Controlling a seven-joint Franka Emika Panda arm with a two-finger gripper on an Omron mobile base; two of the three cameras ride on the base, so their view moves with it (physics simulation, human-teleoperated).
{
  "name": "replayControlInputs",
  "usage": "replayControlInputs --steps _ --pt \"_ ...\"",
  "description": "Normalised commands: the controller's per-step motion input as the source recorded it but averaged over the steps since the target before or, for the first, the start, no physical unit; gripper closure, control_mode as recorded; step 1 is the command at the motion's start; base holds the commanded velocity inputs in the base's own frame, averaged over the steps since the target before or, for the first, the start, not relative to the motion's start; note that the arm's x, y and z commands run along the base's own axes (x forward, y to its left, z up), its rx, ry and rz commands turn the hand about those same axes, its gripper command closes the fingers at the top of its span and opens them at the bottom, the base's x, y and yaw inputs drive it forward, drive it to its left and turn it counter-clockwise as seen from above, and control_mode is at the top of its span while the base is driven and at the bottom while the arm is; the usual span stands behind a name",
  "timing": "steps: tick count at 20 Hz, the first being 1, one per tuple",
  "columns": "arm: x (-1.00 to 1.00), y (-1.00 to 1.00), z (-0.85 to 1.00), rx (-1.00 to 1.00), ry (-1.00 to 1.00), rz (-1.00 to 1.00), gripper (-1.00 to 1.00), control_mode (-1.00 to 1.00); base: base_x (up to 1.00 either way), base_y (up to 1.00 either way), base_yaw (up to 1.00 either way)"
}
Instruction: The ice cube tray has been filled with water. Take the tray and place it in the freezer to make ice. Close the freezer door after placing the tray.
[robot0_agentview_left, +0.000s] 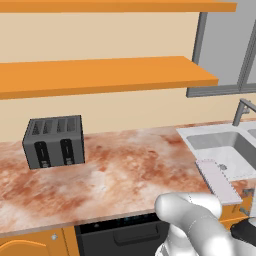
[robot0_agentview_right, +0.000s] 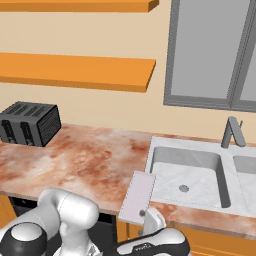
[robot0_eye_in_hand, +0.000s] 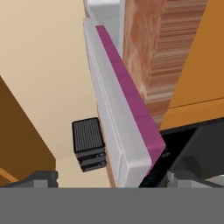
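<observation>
The marbled red-brown counter (robot0_agentview_left: 125, 165) is running across both base views, with orange shelves (robot0_agentview_left: 100, 75) mounted on the wall above it and a grey-framed window (robot0_agentview_right: 210, 55) at 1 o'clock in the right base view. The white double sink (robot0_agentview_right: 187, 172) is sitting in the counter at 3 o'clock of the left base view; its near basin is holding nothing but a drain, and a grey faucet (robot0_agentview_right: 231, 131) is standing behind it. The dark grey toaster (robot0_agentview_left: 54, 141) is standing at 9 o'clock in the left base view, well apart from the sink, its slots showing dark. A black appliance front (robot0_agentview_left: 122, 235) is showing under the counter edge at 6 o'clock.

The ice cube tray (robot0_agentview_right: 138, 197) is lying flat along the left rim of the sink, its near end overhanging the front edge of the counter. In the hand view it is showing edge-on, pale top and magenta underside (robot0_eye_in_hand: 131, 94). The gripper (robot0_eye_in_hand: 155, 175) is sitting at that near end, one dark finger (robot0_eye_in_hand: 155, 168) clear of the magenta underside; the jaws are wide open, not clamping the tray.
</observation>
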Motion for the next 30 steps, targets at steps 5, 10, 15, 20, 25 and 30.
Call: replayControlInputs --steps 5,10,15,20,25,30 --pt "0.27 0.0 -0.16 0.0 0.0 -0.03 -1.0 -1.0 0.0 0.0 0.0" --pt "0.22 0.0 -0.17 0.0 0.0 -0.02 -1.0 -1.0 0.0 0.0 0.0" --pt "0.2 0.0 -0.14 0.0 0.0 -0.02 -1.0 -1.0 0.0 0.0 0.0" --pt "0.22 0.0 -0.12 0.0 0.0 -0.02 -1.0 -1.0 0.0 0.0 0.0" --pt "0.11 0.0 -0.03 0.0 0.0 -0.01 1.0 -1.0 0.0 0.0 0.0" --pt "-0.07 0.0 0.01 0.0 0.0 0.0 1.0 -1.0 0.0 0.0 0.0"
